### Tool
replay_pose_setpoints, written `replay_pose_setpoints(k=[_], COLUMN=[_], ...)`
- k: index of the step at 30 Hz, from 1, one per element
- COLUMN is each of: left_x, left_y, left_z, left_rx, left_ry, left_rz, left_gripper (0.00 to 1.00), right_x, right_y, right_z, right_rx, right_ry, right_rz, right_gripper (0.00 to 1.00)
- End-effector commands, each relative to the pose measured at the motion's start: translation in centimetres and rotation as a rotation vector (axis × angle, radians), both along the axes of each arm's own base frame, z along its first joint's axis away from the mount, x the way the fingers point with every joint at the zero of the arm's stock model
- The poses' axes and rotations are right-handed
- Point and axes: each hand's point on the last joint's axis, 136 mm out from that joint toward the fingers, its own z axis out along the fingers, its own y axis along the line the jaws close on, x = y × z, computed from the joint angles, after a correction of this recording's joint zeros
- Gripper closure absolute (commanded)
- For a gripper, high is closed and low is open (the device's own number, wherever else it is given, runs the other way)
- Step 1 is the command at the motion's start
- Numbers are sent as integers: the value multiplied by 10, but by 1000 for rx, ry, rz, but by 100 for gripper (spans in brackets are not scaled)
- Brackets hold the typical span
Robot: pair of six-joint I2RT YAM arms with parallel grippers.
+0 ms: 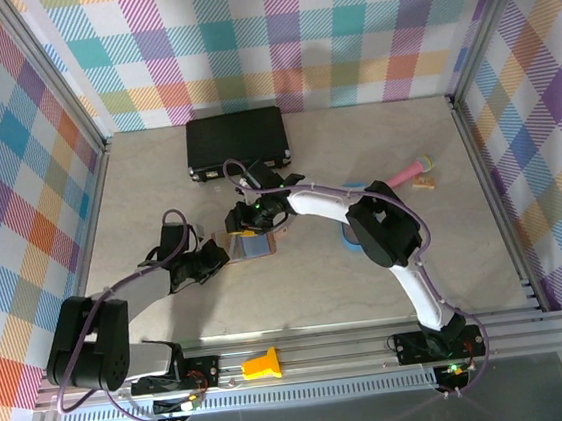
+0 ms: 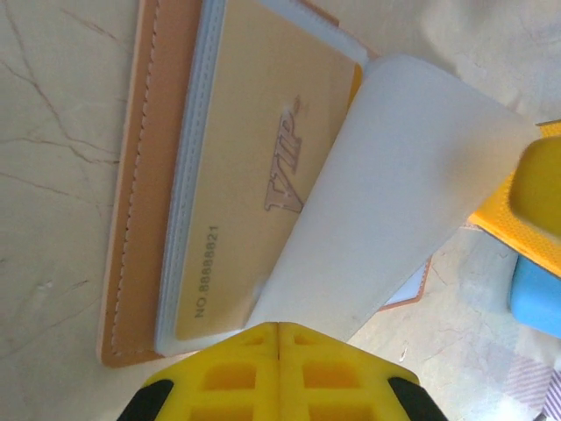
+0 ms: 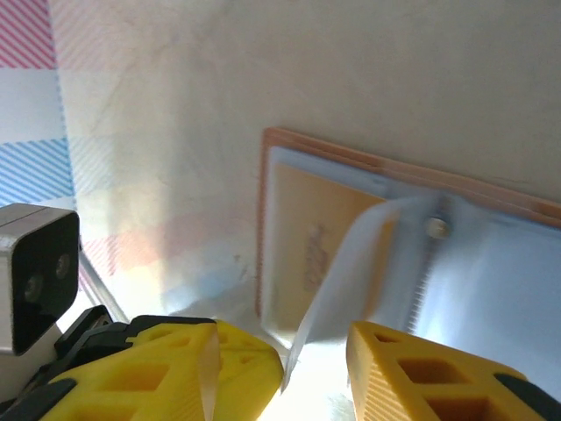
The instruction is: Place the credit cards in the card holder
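The card holder [image 1: 252,244] lies open on the table, salmon-brown leather [image 2: 131,219] with bluish-grey pockets [image 3: 491,289]. An orange-yellow credit card [image 2: 254,175] marked VIP sits inside its left pocket [image 3: 307,228]. A clear sleeve [image 2: 394,193] of the holder curls up over that card. My left gripper [image 2: 279,326] is shut on the sleeve's free end, at the holder's left side [image 1: 216,259]. My right gripper [image 1: 252,217] hovers over the holder, open [image 3: 280,331], and the lifted sleeve's edge [image 3: 346,272] stands between its fingers without touching them.
A large black case [image 1: 237,141] lies at the back of the table. A blue oval tray [image 1: 349,238] sits partly under the right arm. A pink object [image 1: 410,170] and a small tan item [image 1: 424,184] lie at the right. A yellow piece [image 1: 262,364] rests on the front rail.
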Motion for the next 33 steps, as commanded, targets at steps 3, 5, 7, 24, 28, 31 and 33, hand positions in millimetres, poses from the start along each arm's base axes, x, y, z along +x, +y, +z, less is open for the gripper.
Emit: replay_pose_setpoints(k=[3,5,7,24,28,31,33], left_x=[-4,-8,-13,-27,-24,-18,-14], left_y=[25,33,39,38,37,32,25], left_z=[21,26,30,38,45,55,66], left_rx=[89,96,104,82,85,67,35], left_ry=[6,15,27,24,-7,-63,-113], left_rz=[46,64,76,63,42,6,-22], left_gripper=[99,99,99,98,98,97,95], right_x=[-5,-5,-4,4,7,13,16], right_y=[34,41,46,56,53,36,18], right_z=[15,14,12,-6,39,76,103], right_rx=[143,150,150,140,193,239,276], right_ry=[14,12,5,-8,-130,-252,-334], right_rz=[53,59,61,43,77,75,62], right_gripper=[58,58,58,59,59,59,58])
